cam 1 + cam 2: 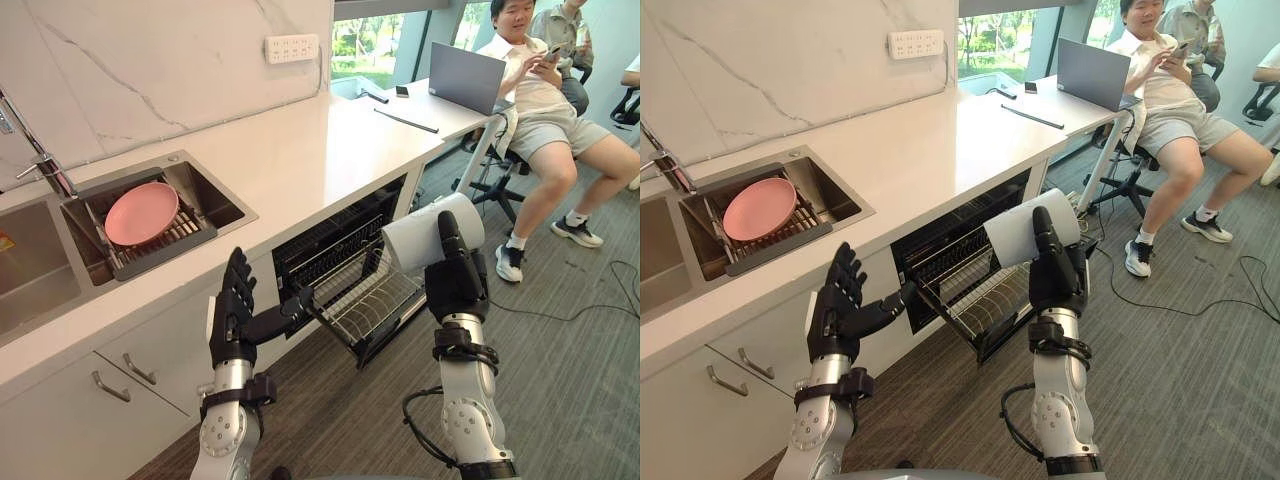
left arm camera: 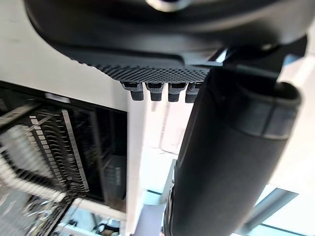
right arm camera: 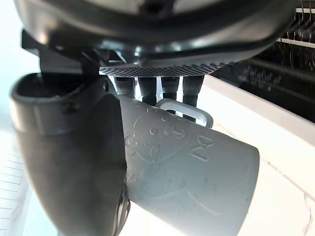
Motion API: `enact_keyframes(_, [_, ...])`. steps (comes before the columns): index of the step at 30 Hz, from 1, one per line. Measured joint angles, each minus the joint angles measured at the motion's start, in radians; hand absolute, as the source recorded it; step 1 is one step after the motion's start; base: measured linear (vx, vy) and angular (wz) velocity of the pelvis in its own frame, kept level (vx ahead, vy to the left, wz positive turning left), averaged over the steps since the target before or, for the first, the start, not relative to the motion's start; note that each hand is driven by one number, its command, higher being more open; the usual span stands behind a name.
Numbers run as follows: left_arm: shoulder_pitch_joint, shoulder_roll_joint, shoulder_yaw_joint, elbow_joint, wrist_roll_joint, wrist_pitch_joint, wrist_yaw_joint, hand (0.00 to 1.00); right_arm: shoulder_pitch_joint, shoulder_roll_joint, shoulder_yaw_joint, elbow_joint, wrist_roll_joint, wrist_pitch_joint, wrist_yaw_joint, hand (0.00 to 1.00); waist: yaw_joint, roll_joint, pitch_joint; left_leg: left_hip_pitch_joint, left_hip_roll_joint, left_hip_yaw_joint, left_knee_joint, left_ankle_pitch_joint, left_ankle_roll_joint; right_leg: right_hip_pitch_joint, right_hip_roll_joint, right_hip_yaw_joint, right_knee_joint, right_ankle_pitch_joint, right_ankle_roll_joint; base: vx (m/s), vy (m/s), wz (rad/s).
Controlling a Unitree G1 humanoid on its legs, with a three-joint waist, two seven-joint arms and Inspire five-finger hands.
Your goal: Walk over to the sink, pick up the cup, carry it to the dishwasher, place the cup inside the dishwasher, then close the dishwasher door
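Grasping the cup (image 1: 420,235), white and embossed with a raised motif, the right hand (image 1: 456,283) is shown at 2 o'clock of the dishwasher rack (image 1: 372,305). The left hand (image 1: 232,318) is held unclenched at 9 o'clock.

A plate (image 1: 141,213) lies in the sink (image 1: 218,200), left of the dishwasher (image 1: 330,243).

Cup (image 1: 415,238) partly behind right robot hand (image 1: 456,285)

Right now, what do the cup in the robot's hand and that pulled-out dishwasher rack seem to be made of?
The cup, held in the right hand, looks like matte white plastic or ceramic: dull surface, raised moulded pattern. The dishwasher rack looks like thin metal wire, possibly coated: fine pale rods in a grid.
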Motion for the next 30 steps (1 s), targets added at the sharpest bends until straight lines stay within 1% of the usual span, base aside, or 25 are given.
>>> enact_keyframes(2, [0.005, 0.000, 0.004, 0.049, -0.003, 0.004, -0.031, 1.00, 0.012, 0.001, -0.015, 0.000, -0.021, 0.003, 0.002, 0.00, 0.000, 0.001, 0.001, -0.001, 0.000, 0.000, 0.001, 0.000, 0.000, 0.000, 0.000, -0.001, -0.002, 0.000, 0.000, 0.00, 0.000, 0.00])
enact_keyframes(3, [0.010, 0.000, 0.014, 0.102, -0.003, 0.013, -0.065, 1.00, 0.023, 0.002, -0.030, 0.000, -0.030, 0.008, 0.002, 0.00, 0.000, 0.001, 0.001, -0.002, 0.000, 0.000, 0.004, 0.000, 0.000, 0.000, 0.000, -0.001, -0.005, 0.000, 0.000, 0.00, 0.000, 0.00])
enact_keyframes(5, [0.011, 0.000, 0.023, 0.167, -0.002, 0.023, -0.092, 1.00, 0.027, 0.005, -0.050, 0.000, -0.044, 0.013, 0.003, 0.00, -0.002, 0.001, 0.004, -0.004, 0.000, -0.001, 0.004, -0.001, -0.001, 0.000, 0.001, -0.001, -0.006, 0.000, 0.000, 0.00, 0.000, 0.00])
enact_keyframes(7, [0.012, 0.000, 0.032, 0.226, -0.001, 0.037, -0.114, 1.00, 0.033, 0.006, -0.074, 0.001, -0.060, 0.013, 0.004, 0.00, -0.002, 0.001, 0.005, -0.005, 0.001, -0.001, 0.004, -0.001, -0.002, 0.000, 0.002, -0.002, -0.005, 0.000, 0.000, 0.00, 0.000, 0.00])
enact_keyframes(11, [0.010, -0.001, 0.058, 0.313, 0.001, 0.038, -0.135, 1.00, 0.042, 0.007, -0.102, 0.009, -0.095, 0.013, 0.008, 0.00, -0.002, 0.001, 0.021, -0.004, 0.002, -0.004, 0.004, -0.001, -0.002, 0.002, 0.002, -0.005, -0.005, 0.000, 0.000, 0.00, 0.000, 0.00])
enact_keyframes(18, [-0.016, 0.019, 0.107, 0.579, 0.023, 0.050, -0.138, 1.00, 0.060, 0.007, -0.103, 0.102, -0.148, 0.027, 0.013, 0.00, -0.002, 0.010, 0.030, -0.004, 0.006, -0.011, -0.001, -0.002, -0.002, 0.007, 0.001, -0.013, -0.009, -0.002, 0.000, -0.01, -0.005, 0.03])
enact_keyframes(20, [-0.018, 0.024, 0.112, 0.612, 0.026, 0.053, -0.137, 1.00, 0.060, 0.007, -0.104, 0.109, -0.151, 0.031, 0.013, 0.00, -0.002, 0.014, 0.040, -0.004, 0.006, -0.012, -0.001, -0.004, -0.005, 0.008, 0.001, -0.015, -0.010, -0.002, 0.000, 0.00, -0.001, 0.02])
enact_keyframes(22, [-0.017, 0.037, 0.112, 0.654, 0.045, 0.054, -0.136, 1.00, 0.060, 0.007, -0.104, 0.120, -0.189, 0.032, 0.012, 0.00, -0.001, 0.020, 0.047, -0.004, 0.005, -0.014, -0.001, -0.007, -0.009, 0.009, 0.001, -0.016, -0.012, -0.003, 0.001, 0.00, 0.000, 0.00])
enact_keyframes(25, [-0.020, 0.042, 0.121, 0.688, 0.063, 0.054, -0.130, 1.00, 0.057, 0.007, -0.110, 0.141, -0.230, 0.032, 0.012, 0.00, 0.001, 0.021, 0.049, -0.004, 0.005, -0.019, -0.001, -0.009, -0.009, 0.014, 0.001, -0.021, -0.017, -0.004, 0.001, 0.02, -0.012, 0.05])
enact_keyframes(27, [-0.023, 0.041, 0.127, 0.695, 0.070, 0.054, -0.129, 1.00, 0.054, 0.006, -0.115, 0.143, -0.257, 0.033, 0.011, 0.00, 0.002, 0.022, 0.059, -0.004, 0.004, -0.023, 0.000, -0.009, -0.008, 0.018, 0.001, -0.026, -0.017, -0.005, 0.002, 0.02, -0.010, 0.06])
enact_keyframes(30, [-0.045, 0.041, 0.143, 0.754, 0.081, 0.053, -0.128, 1.00, 0.032, 0.004, -0.130, 0.151, -0.308, 0.039, -0.003, 0.00, 0.007, 0.025, 0.073, -0.005, 0.002, -0.025, 0.003, -0.009, -0.007, 0.019, 0.000, -0.028, -0.019, -0.005, 0.002, 0.00, -0.004, 0.01])
